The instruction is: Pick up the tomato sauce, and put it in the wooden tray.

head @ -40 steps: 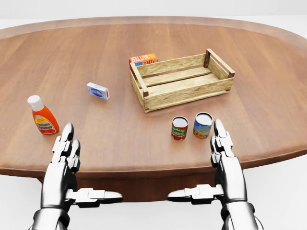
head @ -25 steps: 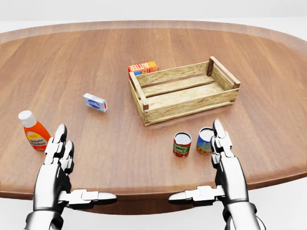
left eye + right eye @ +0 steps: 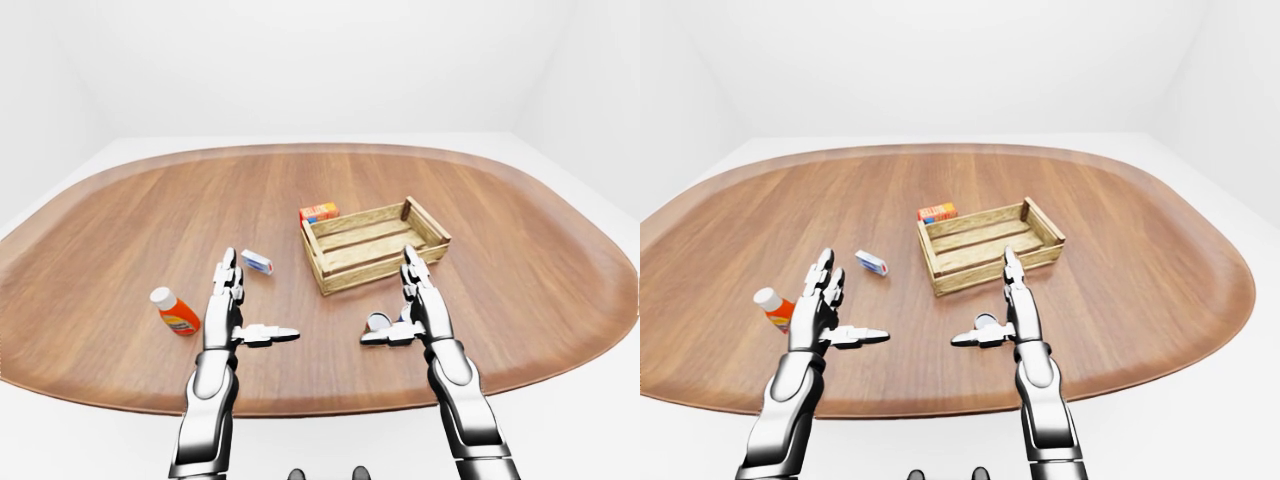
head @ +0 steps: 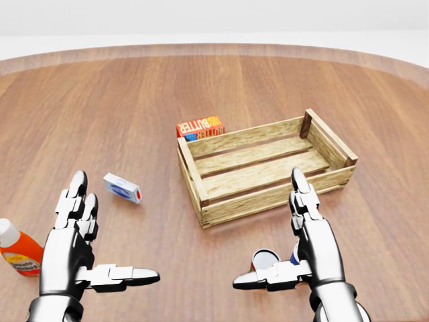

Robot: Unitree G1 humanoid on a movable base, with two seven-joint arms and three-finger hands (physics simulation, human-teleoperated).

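Both hands, left [image 4: 70, 245] and right [image 4: 312, 245], hover over the table [image 3: 120, 220] with fingers spread wide, gripping nothing. The right hand hides most of two cans [image 4: 263, 259], so I cannot tell which is the tomato sauce; they stand just below the tray [image 4: 261, 168], apart from it. The tray holds nothing, a butter box [image 4: 199, 127] sits at its top-left corner, and the orange bottle [image 4: 17, 249] is cut off at the head view's left edge.

A bare simulated test room, not a lived-in home: plain white walls and a white floor surround one large oval wooden tabletop [image 3: 130, 230], with no furniture or fittings around it. The things laid out are kitchen groceries set apart like test props: a wooden crate [image 4: 261, 168], a butter box [image 4: 199, 127], a small blue-and-white box [image 4: 122, 188], an orange sauce bottle [image 3: 174, 312] and cans [image 4: 265, 258] partly hidden by a robot hand [image 4: 298, 251]
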